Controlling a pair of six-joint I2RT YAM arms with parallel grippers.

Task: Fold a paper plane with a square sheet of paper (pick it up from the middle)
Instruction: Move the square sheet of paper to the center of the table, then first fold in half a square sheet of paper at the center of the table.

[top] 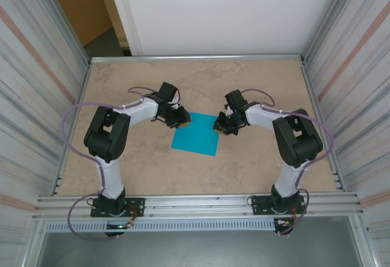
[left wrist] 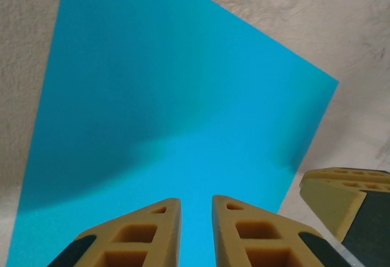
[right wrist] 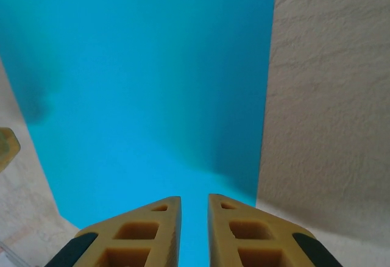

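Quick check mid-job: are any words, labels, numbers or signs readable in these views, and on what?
No text can be read anywhere.
The square sheet of paper is plain teal-blue and unprinted.
The left tool, right tool and table show no lettering.
Anything on the arm bases is too small to tell.

Beige mottled table [top: 256, 78] — teal-blue paper sheet [top: 196, 136] lying flat, mid-table.

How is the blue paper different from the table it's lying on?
The square sheet of paper is plain teal-blue; the table is mottled beige. The paper is small; the table is much bigger, reaching past every edge of it. Both are flat.
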